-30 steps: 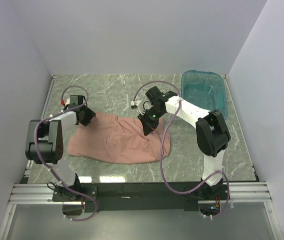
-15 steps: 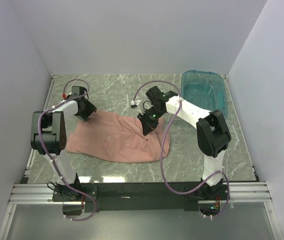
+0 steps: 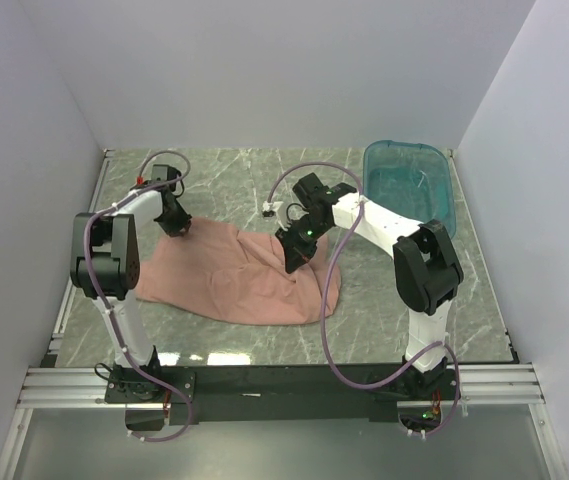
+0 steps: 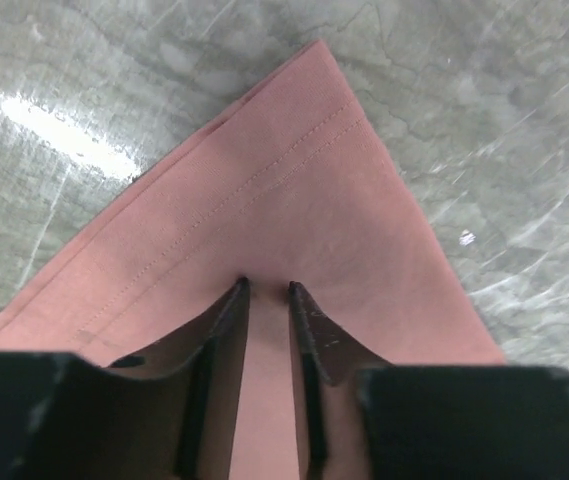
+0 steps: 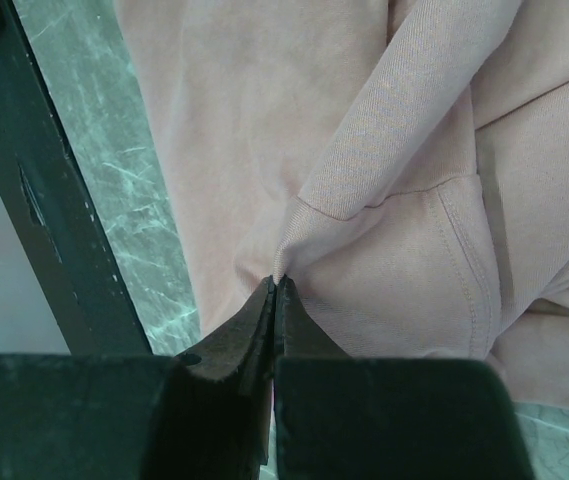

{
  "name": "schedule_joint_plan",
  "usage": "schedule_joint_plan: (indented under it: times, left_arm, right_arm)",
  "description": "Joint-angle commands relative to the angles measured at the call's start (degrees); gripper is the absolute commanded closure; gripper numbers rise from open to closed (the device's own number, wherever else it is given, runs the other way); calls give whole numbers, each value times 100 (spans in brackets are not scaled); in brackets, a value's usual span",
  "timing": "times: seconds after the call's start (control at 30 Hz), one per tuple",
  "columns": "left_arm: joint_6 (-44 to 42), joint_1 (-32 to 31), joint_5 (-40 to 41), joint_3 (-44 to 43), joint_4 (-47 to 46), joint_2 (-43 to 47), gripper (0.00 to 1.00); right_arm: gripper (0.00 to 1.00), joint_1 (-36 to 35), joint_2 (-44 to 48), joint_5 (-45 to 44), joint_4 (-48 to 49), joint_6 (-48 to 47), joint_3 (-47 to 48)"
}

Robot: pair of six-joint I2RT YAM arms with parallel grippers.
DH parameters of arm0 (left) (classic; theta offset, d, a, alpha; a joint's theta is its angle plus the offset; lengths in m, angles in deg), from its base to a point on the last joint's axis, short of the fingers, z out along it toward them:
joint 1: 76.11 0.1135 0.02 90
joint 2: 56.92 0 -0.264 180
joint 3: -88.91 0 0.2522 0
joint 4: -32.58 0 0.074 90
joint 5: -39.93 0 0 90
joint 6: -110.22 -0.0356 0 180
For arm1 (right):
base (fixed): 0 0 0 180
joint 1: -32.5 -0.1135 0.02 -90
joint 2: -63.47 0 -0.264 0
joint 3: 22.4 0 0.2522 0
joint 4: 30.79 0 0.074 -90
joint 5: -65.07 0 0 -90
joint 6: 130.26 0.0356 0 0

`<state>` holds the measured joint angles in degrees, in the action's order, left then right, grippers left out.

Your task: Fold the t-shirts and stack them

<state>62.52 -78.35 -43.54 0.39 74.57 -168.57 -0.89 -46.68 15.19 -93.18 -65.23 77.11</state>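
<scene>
Left claw sits at the far-left corner of the t-shirt. From overhead its tips are lost behind its own black body, so the gap can't be read there. Wrist view sorts it: fingers stand a narrow slot apart, tips down on the cloth just short of the pointed corner. Flat pink fabric shows in the slot with nothing bunched or lifted, so it reads as slightly spread, not pinching. Finger bases and the near cloth are cut off by the black housing along the bottom of that view. The corner shows two layers with edges nearly aligned and a double stitched line along one side. T-shirt overall: dusty salmon pink, lying rumpled but roughly flat mid-table, wider than deep. Its left part is smooth, creases run toward the middle, and the right edge curls in a rounded fold. Can't tell which face is up, and the neck opening is hard to make out. Right claw is raised over the right part of the cloth, pressed together on a small peak of fabric. Its wrist view shows cloth tented up into the closed tips, with a stitched sleeve hem just beside. Dark bar at the left of that view is blurred, can't say what it is. Teal tub sits at the far-right corner, well apart from the cloth.
</scene>
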Motion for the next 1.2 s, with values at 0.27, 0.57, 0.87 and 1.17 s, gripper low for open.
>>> schedule_joint_plan:
  times: [0.27, 0.57, 0.87, 1.17]
  left_arm:
    - [-636, -286, 86, 243, 711, -454, 100]
    - [-469, -312, -107, 778, -106, 1364, 100]
    - [252, -128, -704, 298, -985, 3095, 100]
    - [173, 13, -1004, -979, -1179, 4081, 100]
  right_arm:
    - [100, 69, 433, 207, 81, -87, -129]
    - [100, 148, 704, -48, 72, -104, 37]
    - [100, 332, 347, -1163, -955, -271, 3101]
    - [100, 649, 1053, -1413, -931, -175, 4417]
